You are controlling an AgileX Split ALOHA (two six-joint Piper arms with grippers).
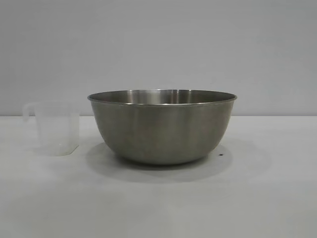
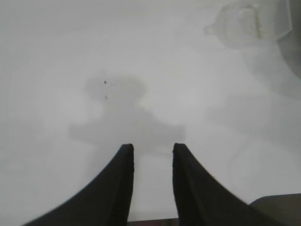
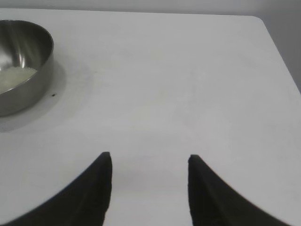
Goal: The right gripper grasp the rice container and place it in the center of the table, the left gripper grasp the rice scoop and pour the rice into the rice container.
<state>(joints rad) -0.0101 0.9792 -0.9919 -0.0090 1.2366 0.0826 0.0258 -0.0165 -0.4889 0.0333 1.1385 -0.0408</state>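
The rice container (image 1: 162,126), a big steel bowl, stands at the middle of the white table (image 1: 158,203). White rice (image 3: 14,77) lies inside the rice container (image 3: 26,56) in the right wrist view. The rice scoop (image 1: 57,128), a clear cup, stands upright just left of the bowl, with nothing visible in it. It also shows far off as the rice scoop (image 2: 247,23) in the left wrist view. My left gripper (image 2: 153,148) hangs open over bare table, well away from the scoop. My right gripper (image 3: 149,156) stands open over bare table, off to the side of the bowl. Neither holds anything.
A small dark speck (image 1: 221,154) lies on the table by the bowl's right side. The table's rounded corner (image 3: 258,21) and edge show beyond the right gripper. Neither arm appears in the exterior view.
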